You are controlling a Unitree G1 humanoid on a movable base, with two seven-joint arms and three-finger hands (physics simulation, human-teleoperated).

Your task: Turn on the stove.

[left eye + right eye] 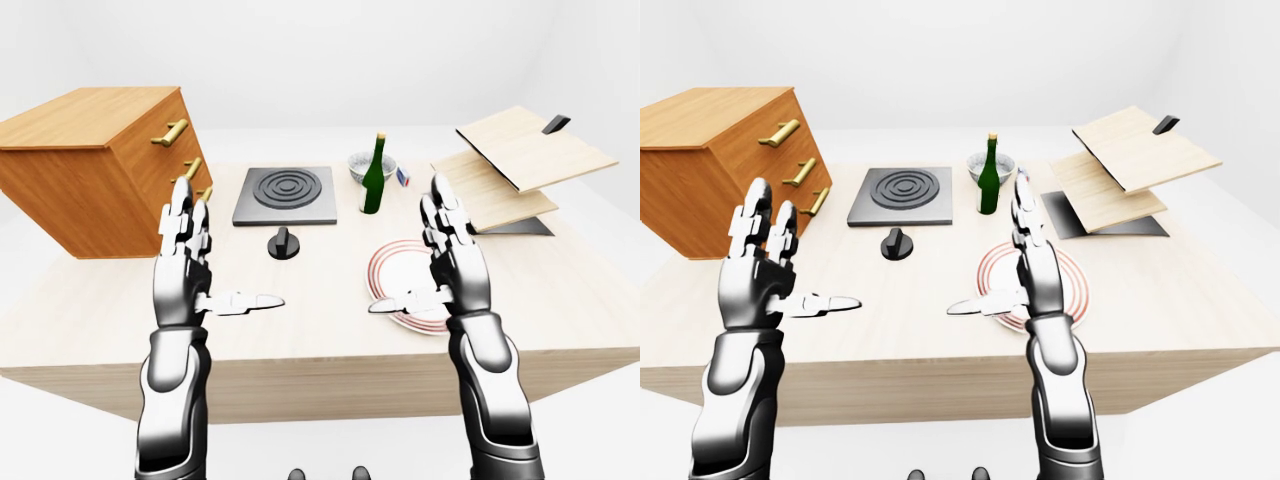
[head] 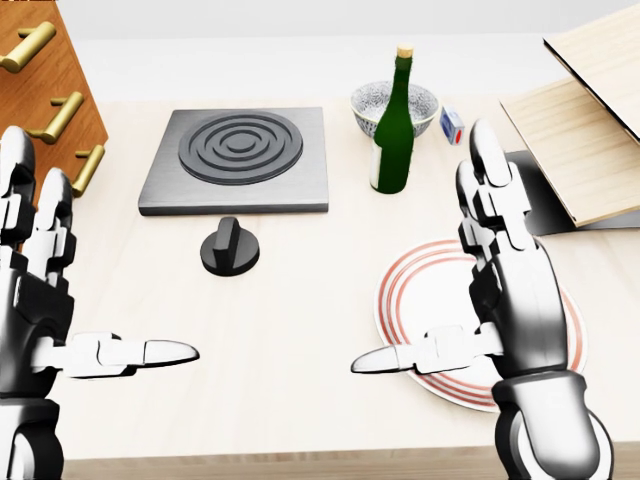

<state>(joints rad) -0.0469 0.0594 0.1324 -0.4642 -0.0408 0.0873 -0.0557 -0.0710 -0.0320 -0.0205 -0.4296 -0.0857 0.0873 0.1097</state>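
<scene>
Both hands, the left hand (image 2: pixel 45 300) and right hand (image 2: pixel 500 290), hover spread and empty above the worktop (image 2: pixel 290 330); the stove (image 2: pixel 240 158) and its knob (image 2: pixel 230 247) sit untouched mid-worktop, toward its far edge.

Both arms are dark grey to black with light thumb parts. The left hand (image 1: pixel 183 262) and right hand (image 1: pixel 452 262) have a row of dark fingers (image 2: pixel 492 190) and a light, inward-pointing thumb each, ending in tapered, rounded tips. The forearms (image 1: pixel 172 400) are smooth dark grey to black shells, widening toward rounded wrists.
</scene>
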